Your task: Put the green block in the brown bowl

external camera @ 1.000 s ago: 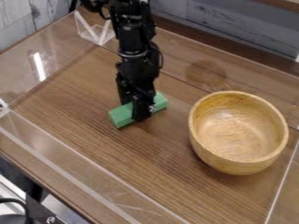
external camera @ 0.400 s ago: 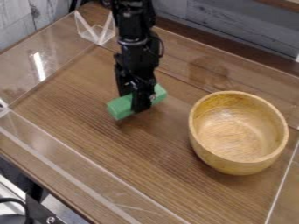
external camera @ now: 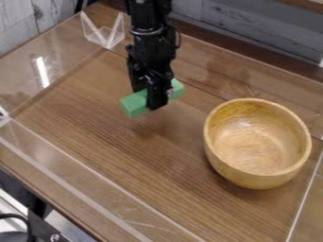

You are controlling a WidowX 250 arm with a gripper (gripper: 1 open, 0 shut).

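The green block (external camera: 150,98) is clamped across its middle by the gripper (external camera: 157,98), pointed straight down, and is held clear of the table (external camera: 89,151), left of the brown bowl (external camera: 258,142), presumably for carriage over the rim.

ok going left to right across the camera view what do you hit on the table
green block held in the shut gripper → brown bowl, empty, at the right.
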